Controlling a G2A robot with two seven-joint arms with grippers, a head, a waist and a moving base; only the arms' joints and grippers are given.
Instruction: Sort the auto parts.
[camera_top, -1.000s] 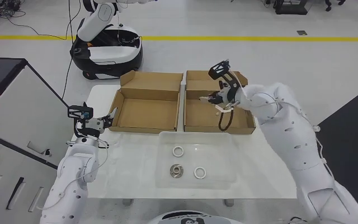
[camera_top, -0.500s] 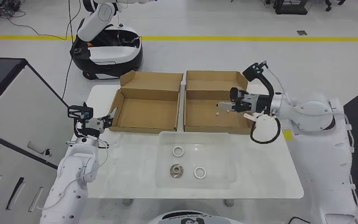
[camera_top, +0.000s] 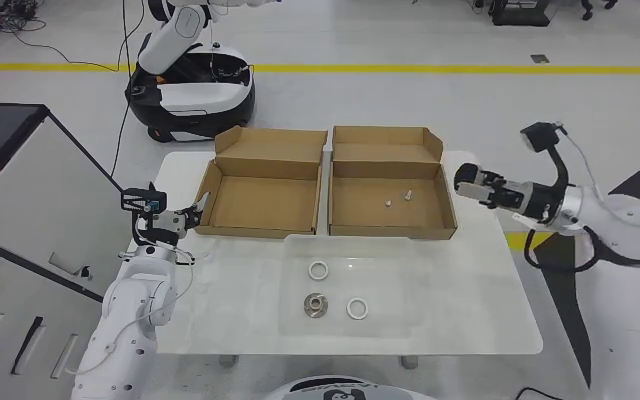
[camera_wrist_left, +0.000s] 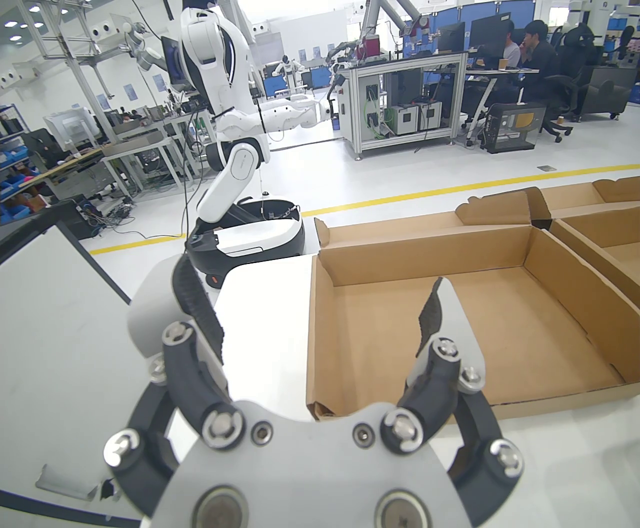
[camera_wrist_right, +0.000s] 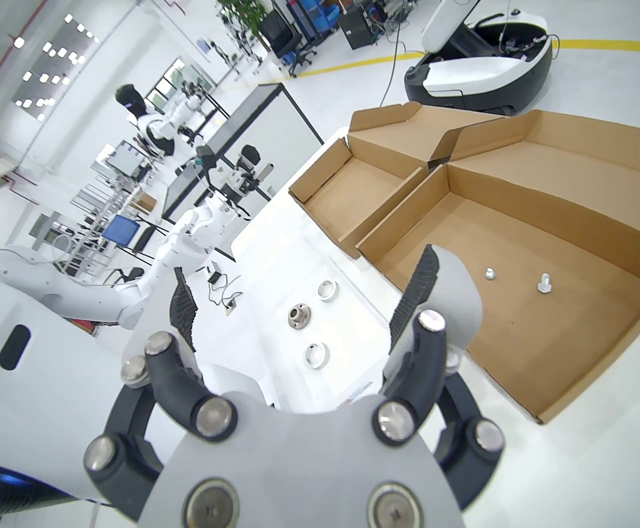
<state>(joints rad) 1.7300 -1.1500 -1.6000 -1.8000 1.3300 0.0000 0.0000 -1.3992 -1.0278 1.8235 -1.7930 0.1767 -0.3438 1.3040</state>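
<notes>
The left gripper (camera_wrist_left: 310, 272) hung over the left side of the table (camera_top: 480, 300), just beside the left wall of the left box (camera_top: 263, 203). Its jaws were spread apart and held nothing. The floor of the left box was bare cardboard.

The right gripper (camera_top: 465, 182) was over the right side of the table, just outside the right wall of the right box (camera_top: 355, 205). In the right wrist view its jaws were also released, with nothing between them.

Two small metal parts lay on the floor of the right box, in its right half: a bolt (camera_top: 407, 194) and a round part (camera_top: 387, 203), near each other but apart. The bolt stood on its wide base, stem up, as the right wrist view showed (camera_wrist_right: 544, 283).

In front of the boxes stood a clear tray (camera_top: 400, 255). In it lay a ring (camera_top: 319, 270), a second ring (camera_top: 357, 309) and a grey hub (camera_top: 315, 304). The hub lay to the left of one ring and nearer the robot than the other, and all three were apart from each other.
</notes>
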